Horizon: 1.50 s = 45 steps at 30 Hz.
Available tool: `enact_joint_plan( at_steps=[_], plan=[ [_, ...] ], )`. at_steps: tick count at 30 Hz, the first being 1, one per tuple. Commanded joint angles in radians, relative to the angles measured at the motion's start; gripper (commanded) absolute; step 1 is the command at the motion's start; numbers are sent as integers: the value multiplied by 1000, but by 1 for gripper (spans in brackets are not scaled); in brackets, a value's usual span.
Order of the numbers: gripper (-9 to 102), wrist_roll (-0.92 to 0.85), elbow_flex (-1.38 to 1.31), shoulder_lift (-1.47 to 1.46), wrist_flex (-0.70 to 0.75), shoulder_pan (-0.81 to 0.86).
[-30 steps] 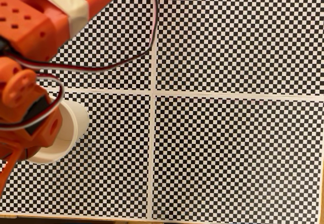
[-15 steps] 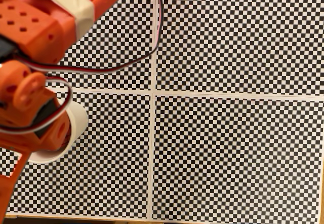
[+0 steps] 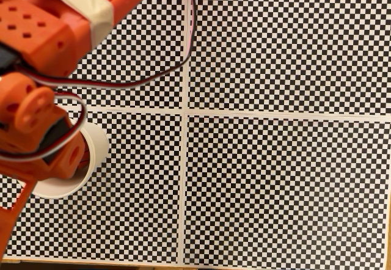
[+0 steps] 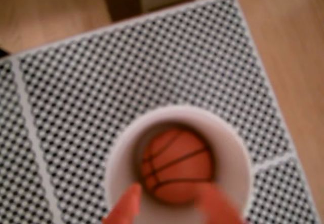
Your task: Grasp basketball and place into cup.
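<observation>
**Q:** Where does the basketball (image 4: 176, 167) lie from your gripper (image 4: 170, 203)?

**A:** Straight below me. In the wrist view it sits inside the cup (image 4: 230, 148), down on the bottom, ringed by the white rim. My two orange fingertips (image 4: 126, 208) frame the near edge of the mouth, one to the left and one to the right of the ball, spread apart with nothing between them. Blurred, but I judge the ball is free of me.

**Q:** And the fixed view?

**A:** My arm (image 3: 43, 32) covers most of the cup (image 3: 93, 154) at the left of the checkered mat (image 3: 287, 178). I judge placement done; the next move is straight up, clear of the rim.
</observation>
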Motion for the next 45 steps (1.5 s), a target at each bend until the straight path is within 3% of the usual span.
enact_joint_plan(
  at_steps=[1, 30, 45],
  plan=[
    [0, -6, -207, 48, 8, 5],
    [0, -11, -213, 216, 17, -143],
    [0, -43, 350, 678, 15, -178]
  ],
)
